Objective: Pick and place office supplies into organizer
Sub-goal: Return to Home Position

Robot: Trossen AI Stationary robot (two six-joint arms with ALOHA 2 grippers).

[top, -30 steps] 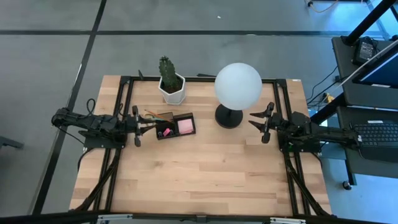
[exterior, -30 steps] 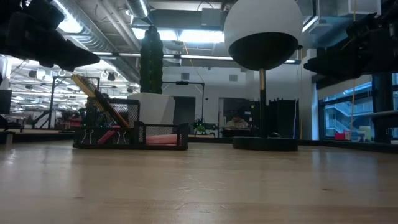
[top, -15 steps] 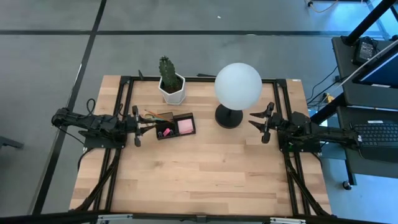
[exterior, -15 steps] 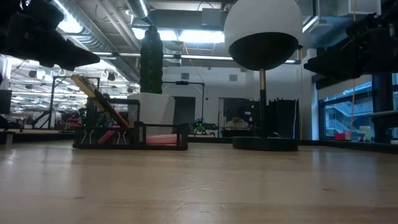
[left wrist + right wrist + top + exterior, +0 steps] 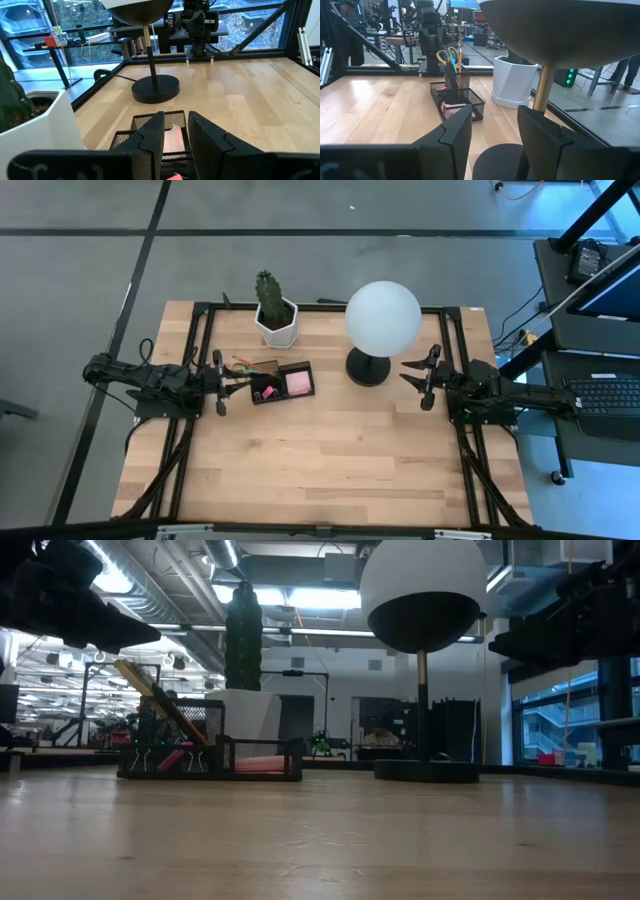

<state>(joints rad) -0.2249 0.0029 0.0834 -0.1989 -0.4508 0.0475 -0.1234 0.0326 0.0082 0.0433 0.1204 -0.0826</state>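
Observation:
The black mesh organizer [image 5: 281,381] stands on the table at the back left. Its tall cell holds yellow-handled scissors [image 5: 447,55], pens and an orange pencil [image 5: 160,700] that lean against the cell's rim. A pink sticky-note pad [image 5: 297,383] lies in a low cell, with a small pink piece [image 5: 266,392] beside it. My left gripper [image 5: 176,120] hovers level just left of the organizer, open by a narrow gap, with nothing between its fingers. My right gripper [image 5: 495,112] hovers open at the right, beside the lamp base, also holding nothing.
A white globe lamp [image 5: 382,317] on a round black base [image 5: 368,367] stands between the organizer and my right gripper [image 5: 406,372]. A cactus in a white hexagonal pot [image 5: 275,315] sits behind the organizer. The near half of the wooden table [image 5: 320,470] is bare.

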